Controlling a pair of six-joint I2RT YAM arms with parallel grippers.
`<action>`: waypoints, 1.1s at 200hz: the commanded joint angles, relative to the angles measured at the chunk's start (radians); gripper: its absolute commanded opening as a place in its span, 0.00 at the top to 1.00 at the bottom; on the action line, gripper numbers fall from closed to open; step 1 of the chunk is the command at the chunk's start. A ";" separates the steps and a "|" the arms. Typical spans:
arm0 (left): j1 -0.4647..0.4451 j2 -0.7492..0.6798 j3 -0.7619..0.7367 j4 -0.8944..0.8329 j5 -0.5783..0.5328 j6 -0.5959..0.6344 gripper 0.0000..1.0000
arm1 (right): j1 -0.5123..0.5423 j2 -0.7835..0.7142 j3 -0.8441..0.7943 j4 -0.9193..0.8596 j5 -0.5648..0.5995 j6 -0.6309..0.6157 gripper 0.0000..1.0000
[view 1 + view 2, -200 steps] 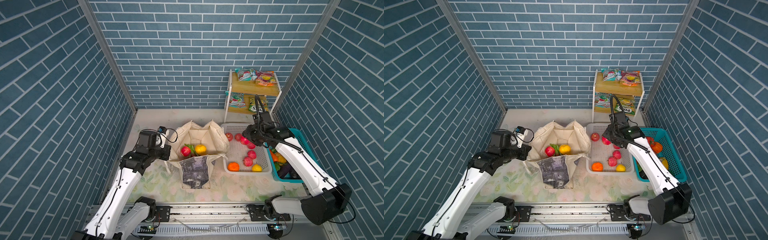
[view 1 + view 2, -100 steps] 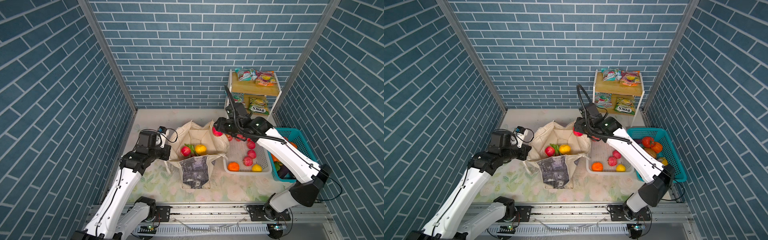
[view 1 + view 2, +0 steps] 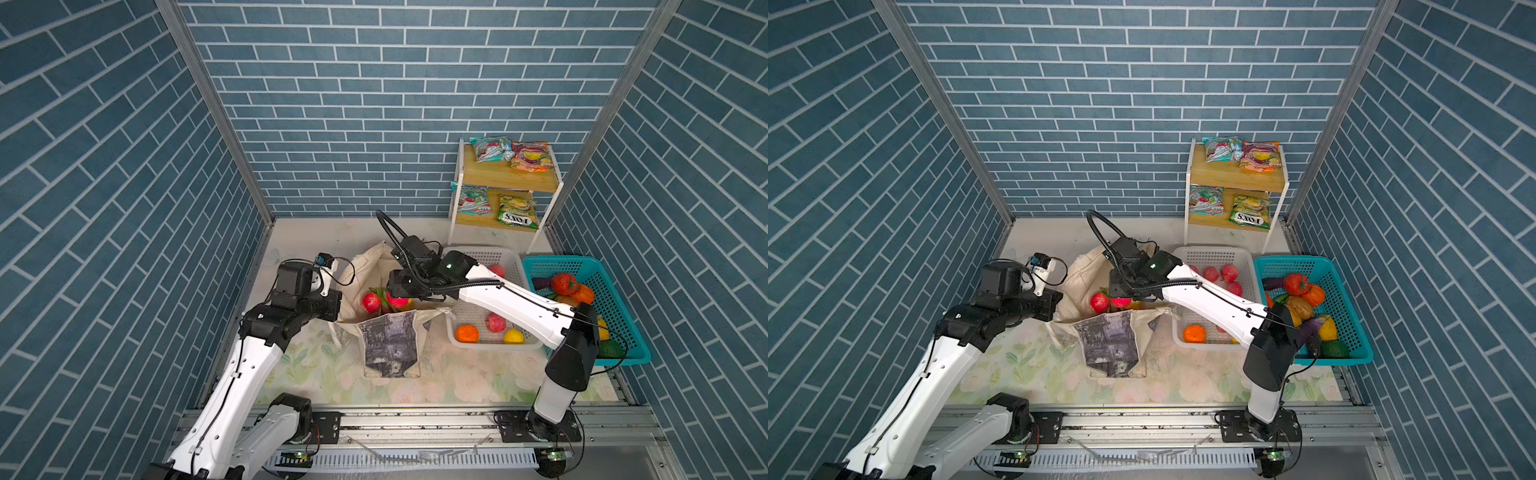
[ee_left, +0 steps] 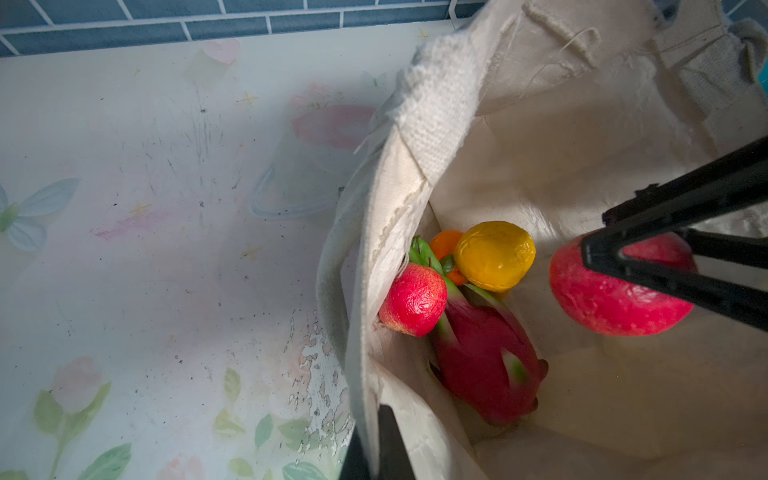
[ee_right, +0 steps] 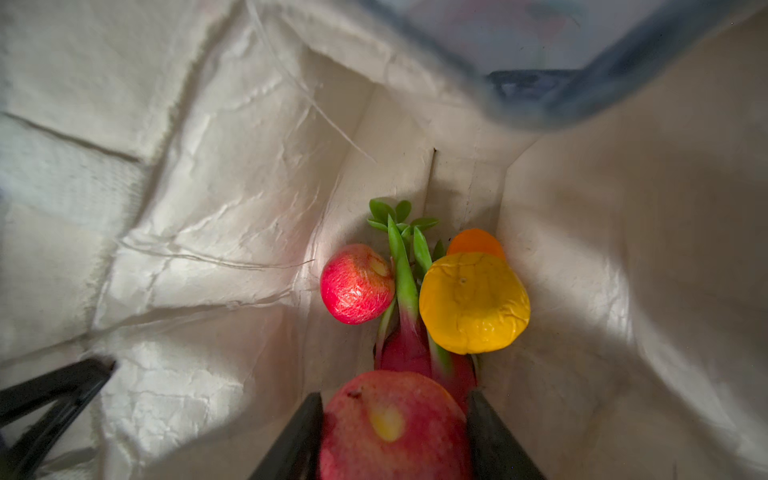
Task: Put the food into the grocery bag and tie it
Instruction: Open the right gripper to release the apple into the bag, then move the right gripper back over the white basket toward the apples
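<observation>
- Right now your right claw [image 5: 394,401] is clamped around a red apple [image 5: 390,432]. It hangs inside the mouth of the grocery bag [image 3: 388,349], above the fruit on the bag's floor.
- Your left claw [image 4: 372,453] is pinched shut on the bag's rim on its own side, holding the mouth open. If that pinch slips, I'd expect the canvas wall to sag inward over the right claw and close the gap.
- Below sit a second apple [image 5: 356,289], a dragon fruit [image 4: 486,357], a yellow fruit [image 5: 473,303] and an orange [image 5: 476,241], bunched in one corner. If you drop the held apple onto that pile from this height, it may bounce or roll. The tall walls should contain it, though.
- Loose threads and folds line the inside wall close to the right claw's fingers [image 5: 299,436]. Opening wide or pulling out at an angle could snag cloth. That would drag the bag across the tabletop [image 3: 316,374], against the left claw's hold.
- Much food is outside the bag: fruit in the white basket [image 3: 478,254] and the teal basket [image 3: 561,259], and snack packets [image 3: 517,218] on the shelf [image 3: 507,183]. Tugging the bag out of shape now would make every later drop, and the tying, harder.
</observation>
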 commanded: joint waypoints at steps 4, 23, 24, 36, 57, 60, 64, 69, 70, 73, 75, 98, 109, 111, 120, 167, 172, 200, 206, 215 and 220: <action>0.005 -0.014 -0.010 0.022 0.003 -0.002 1.00 | 0.010 0.037 0.008 0.014 -0.013 -0.017 0.52; 0.005 -0.016 -0.010 0.023 0.003 -0.002 1.00 | 0.010 0.065 -0.005 0.018 -0.023 -0.023 0.51; 0.005 -0.014 -0.010 0.023 0.003 -0.002 1.00 | 0.009 0.066 -0.005 0.018 -0.024 -0.024 0.51; 0.005 -0.013 -0.010 0.022 0.003 -0.001 1.00 | 0.010 0.082 -0.010 0.020 -0.029 -0.031 0.50; 0.005 -0.013 -0.010 0.022 0.003 -0.002 1.00 | 0.010 0.101 -0.015 0.019 -0.031 -0.041 0.48; 0.005 -0.012 -0.010 0.022 0.003 -0.002 1.00 | 0.010 0.104 -0.016 0.018 -0.032 -0.041 0.47; 0.005 -0.014 -0.010 0.022 0.003 -0.002 1.00 | 0.010 0.106 -0.018 0.019 -0.029 -0.042 0.47; 0.005 -0.015 -0.010 0.022 0.003 -0.002 1.00 | 0.009 0.108 -0.020 0.020 -0.028 -0.043 0.46; 0.005 -0.015 -0.010 0.022 0.002 -0.002 1.00 | 0.009 0.109 -0.020 0.020 -0.028 -0.044 0.46; 0.005 -0.014 -0.010 0.023 0.002 -0.001 1.00 | 0.010 0.110 -0.021 0.020 -0.028 -0.045 0.46; 0.005 -0.015 -0.010 0.022 0.001 -0.001 1.00 | 0.009 0.112 -0.020 0.021 -0.026 -0.045 0.45; 0.005 -0.014 -0.010 0.022 0.002 -0.002 1.00 | 0.009 0.119 -0.025 0.016 -0.020 -0.050 0.42; 0.005 -0.015 -0.010 0.021 0.002 -0.002 1.00 | 0.010 0.119 -0.027 0.015 -0.017 -0.052 0.39; 0.005 -0.015 -0.009 0.021 0.002 -0.002 1.00 | 0.010 0.119 -0.027 0.015 -0.017 -0.052 0.38; 0.005 -0.015 -0.010 0.022 0.002 -0.002 1.00 | 0.012 0.117 -0.026 0.011 -0.012 -0.056 0.36; 0.005 -0.016 -0.010 0.022 0.003 -0.002 1.00 | 0.013 0.103 -0.011 -0.005 0.025 -0.085 0.02; 0.005 -0.016 -0.010 0.021 0.003 -0.002 1.00 | 0.013 0.101 -0.007 -0.011 0.030 -0.089 0.01; 0.005 -0.016 -0.010 0.021 0.002 -0.002 1.00 | 0.016 0.074 0.021 -0.030 0.076 -0.126 0.01; 0.005 -0.015 -0.010 0.022 0.001 -0.002 1.00 | 0.018 0.063 0.028 -0.031 0.090 -0.137 0.01; 0.005 -0.016 -0.010 0.022 0.002 -0.002 1.00 | 0.017 0.041 0.036 -0.037 0.120 -0.155 0.01; 0.005 -0.017 -0.010 0.022 0.001 -0.002 1.00 | 0.018 0.026 0.042 -0.038 0.138 -0.165 0.01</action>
